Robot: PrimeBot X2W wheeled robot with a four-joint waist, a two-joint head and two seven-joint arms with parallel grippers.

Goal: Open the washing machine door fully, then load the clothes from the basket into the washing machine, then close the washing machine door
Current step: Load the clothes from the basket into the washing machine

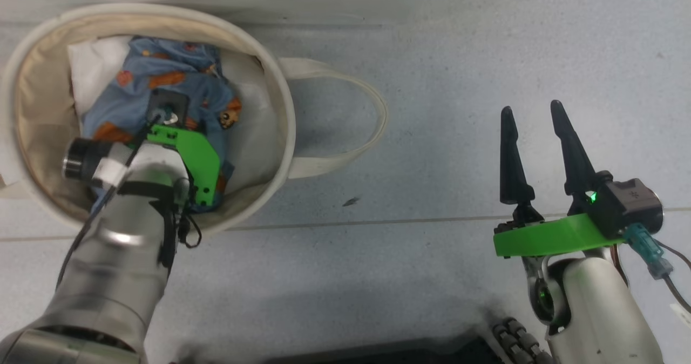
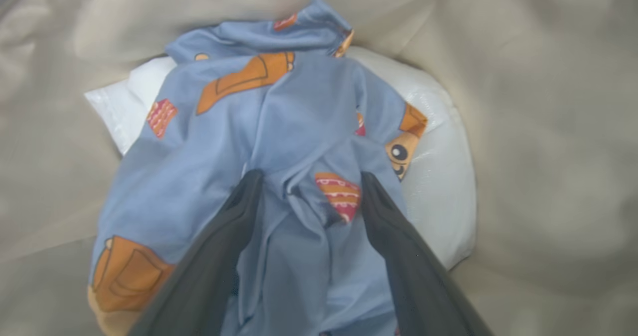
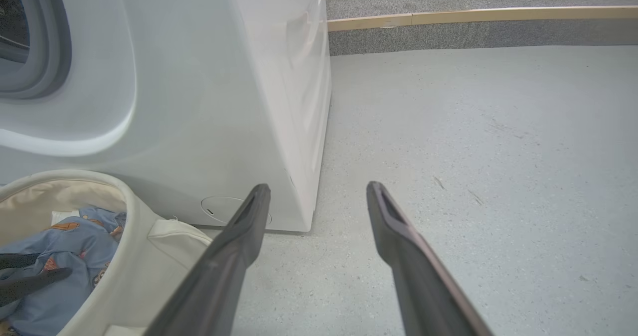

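Note:
The cream basket (image 1: 282, 99) stands on the floor before the white washing machine (image 3: 199, 101), whose grey gasket (image 3: 52, 52) shows at the left edge. The washing machine door is out of view. The light-blue clothes (image 2: 299, 106) with orange bear prints lie crumpled in the basket (image 3: 127, 201). My left gripper (image 2: 309, 179) reaches down into the basket, open, its fingers pressed into the clothes (image 1: 162, 72) with a bunched fold between them. Off to the right, my right gripper (image 1: 532, 109) hovers open over bare floor, holding nothing.
A plain white cloth (image 2: 438, 176) lies under the clothes. One loop handle (image 1: 372, 110) of the basket sticks out above the grey floor towards my right arm. A raised step with a wooden edge (image 3: 473, 14) runs behind the washer.

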